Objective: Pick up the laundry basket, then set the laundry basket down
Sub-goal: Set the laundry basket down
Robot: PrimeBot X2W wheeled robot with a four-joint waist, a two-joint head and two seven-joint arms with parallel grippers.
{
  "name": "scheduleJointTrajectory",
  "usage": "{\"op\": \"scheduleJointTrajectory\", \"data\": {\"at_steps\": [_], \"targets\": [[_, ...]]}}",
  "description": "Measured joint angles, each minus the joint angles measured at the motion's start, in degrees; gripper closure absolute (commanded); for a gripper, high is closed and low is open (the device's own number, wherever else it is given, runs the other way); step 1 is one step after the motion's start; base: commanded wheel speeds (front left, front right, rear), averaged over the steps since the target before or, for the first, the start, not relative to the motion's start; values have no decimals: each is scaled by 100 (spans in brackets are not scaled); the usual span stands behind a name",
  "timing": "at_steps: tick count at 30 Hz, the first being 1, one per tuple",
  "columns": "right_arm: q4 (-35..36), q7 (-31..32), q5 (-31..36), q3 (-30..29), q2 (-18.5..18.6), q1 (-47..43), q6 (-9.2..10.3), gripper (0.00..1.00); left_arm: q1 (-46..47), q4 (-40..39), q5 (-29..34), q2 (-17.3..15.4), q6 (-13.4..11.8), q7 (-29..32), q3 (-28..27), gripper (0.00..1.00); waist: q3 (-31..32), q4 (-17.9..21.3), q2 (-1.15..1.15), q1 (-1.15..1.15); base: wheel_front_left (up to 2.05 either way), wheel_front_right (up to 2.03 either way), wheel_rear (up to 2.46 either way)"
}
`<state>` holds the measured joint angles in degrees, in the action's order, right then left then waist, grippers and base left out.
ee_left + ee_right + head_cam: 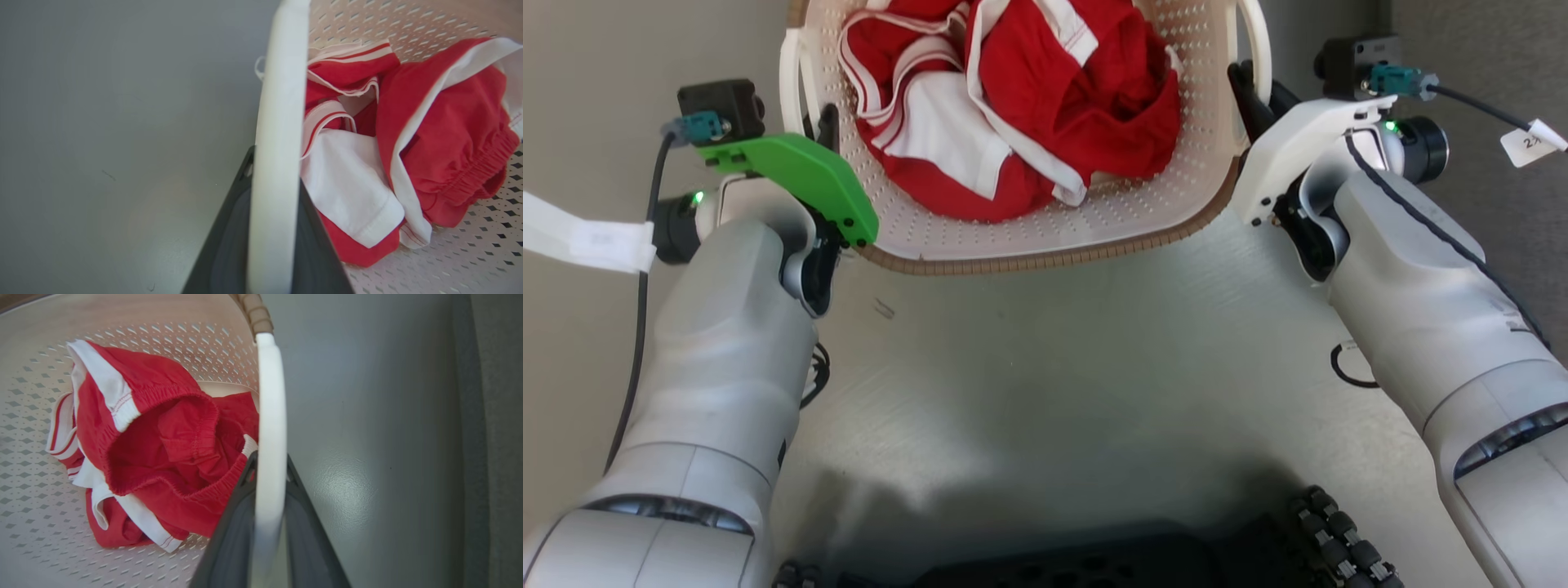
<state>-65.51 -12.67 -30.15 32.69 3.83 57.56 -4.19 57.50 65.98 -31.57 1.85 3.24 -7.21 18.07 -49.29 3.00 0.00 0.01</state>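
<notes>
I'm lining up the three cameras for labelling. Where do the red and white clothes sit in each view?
Head view: red and white clothes at top centre, inside the laundry basket.
Left wrist view: right half, just right of the left loop handle.
Right wrist view: left of centre, left of the right loop handle.
Shared landmark: the basket's perforated cream wall.

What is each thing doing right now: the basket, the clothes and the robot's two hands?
Basket: upright, clothes inside; lifted or resting on the table, cannot tell.
Clothes: red and white, crumpled in the basket.
Left hand: shut on the basket's left handle.
Right hand: shut on the basket's right handle.
</notes>
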Motion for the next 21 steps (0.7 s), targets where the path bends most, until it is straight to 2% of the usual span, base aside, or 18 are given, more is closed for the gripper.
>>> {"op": "scheduleJointTrajectory", "data": {"at_steps": [16,21], "targets": [[19,-93,47,-69,-14,304,141,100,367,135,91,-36,4,-194,59,100,-485,40,0,-1,0,0,0],[-18,-97,47,-88,-29,303,176,100,415,226,110,-35,76,-196,92,100,-569,67,0,-1,0,0,0]]}}
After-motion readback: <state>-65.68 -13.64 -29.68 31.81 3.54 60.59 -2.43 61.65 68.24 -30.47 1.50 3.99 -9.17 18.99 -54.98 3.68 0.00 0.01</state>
